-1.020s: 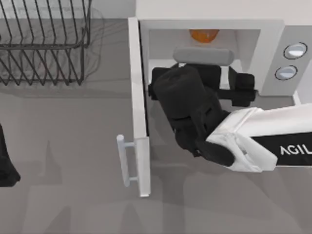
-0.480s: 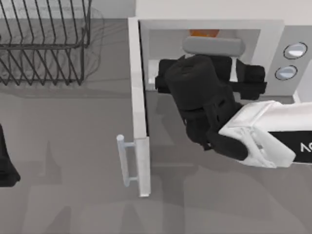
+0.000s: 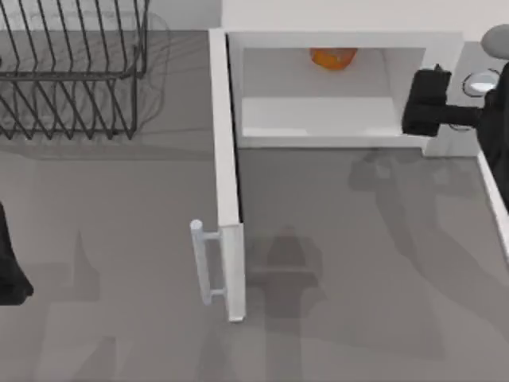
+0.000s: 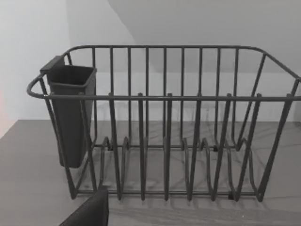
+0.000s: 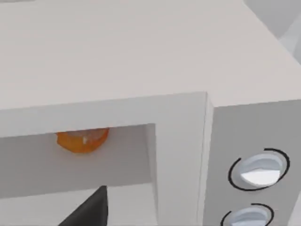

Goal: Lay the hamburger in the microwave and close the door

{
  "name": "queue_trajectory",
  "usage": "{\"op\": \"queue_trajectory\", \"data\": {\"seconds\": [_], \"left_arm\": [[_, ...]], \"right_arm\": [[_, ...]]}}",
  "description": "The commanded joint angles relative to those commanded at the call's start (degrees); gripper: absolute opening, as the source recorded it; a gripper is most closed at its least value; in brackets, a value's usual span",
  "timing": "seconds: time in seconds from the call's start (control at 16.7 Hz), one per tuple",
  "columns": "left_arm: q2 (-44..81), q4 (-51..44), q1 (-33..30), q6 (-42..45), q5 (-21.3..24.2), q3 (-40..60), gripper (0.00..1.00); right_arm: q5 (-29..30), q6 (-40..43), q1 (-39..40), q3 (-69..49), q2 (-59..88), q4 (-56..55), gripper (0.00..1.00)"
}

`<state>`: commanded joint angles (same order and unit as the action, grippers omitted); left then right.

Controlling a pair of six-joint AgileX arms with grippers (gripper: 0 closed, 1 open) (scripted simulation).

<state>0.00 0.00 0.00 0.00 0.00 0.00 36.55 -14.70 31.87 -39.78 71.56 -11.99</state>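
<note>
Grey table [image 3: 358, 263], hamburger [image 3: 332, 58] inside microwave [image 3: 445, 48], door [image 3: 224, 175] open

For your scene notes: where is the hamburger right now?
In the top view the hamburger lies deep inside the microwave cavity, at its back wall, right of the open door.

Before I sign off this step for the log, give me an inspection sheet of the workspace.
Surface: grey table, bare in front of the microwave.
Job's things: hamburger lies at the back of the microwave cavity; door stands wide open, handle outward.
Clutter: dark wire dish rack with a cutlery cup at the top view's upper left.
Grippers: right gripper by the knob panel at the cavity's right edge; left arm parked at the left edge.
Cables: nothing seen.
Surroundings: pale wall behind the rack.
</note>
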Motion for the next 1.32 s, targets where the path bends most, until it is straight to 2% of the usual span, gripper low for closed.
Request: {"op": "queue_trajectory", "data": {"seconds": [0.42, 0.72, 0.9, 1.2, 1.32], "left_arm": [[0.00, 0.00, 0.00, 0.00, 0.00, 0.00, 1.00], [0.00, 0.00, 0.00, 0.00, 0.00, 0.00, 1.00], [0.00, 0.00, 0.00, 0.00, 0.00, 0.00, 1.00], [0.00, 0.00, 0.00, 0.00, 0.00, 0.00, 1.00], [0.00, 0.00, 0.00, 0.00, 0.00, 0.00, 0.85]], "right_arm": [[-20.53, 8.75, -17.85, 23.90, -45.80, 8.32, 1.00], [-32.62, 13.33, -28.41, 36.20, -66.13, 11.41, 1.00], [-36.22, 14.58, -31.56, 39.48, -71.11, 11.95, 1.00], [-36.55, 14.70, -31.87, 39.78, -71.56, 11.99, 1.00], [-36.55, 14.70, -31.87, 39.78, -71.56, 11.99, 1.00]]}}
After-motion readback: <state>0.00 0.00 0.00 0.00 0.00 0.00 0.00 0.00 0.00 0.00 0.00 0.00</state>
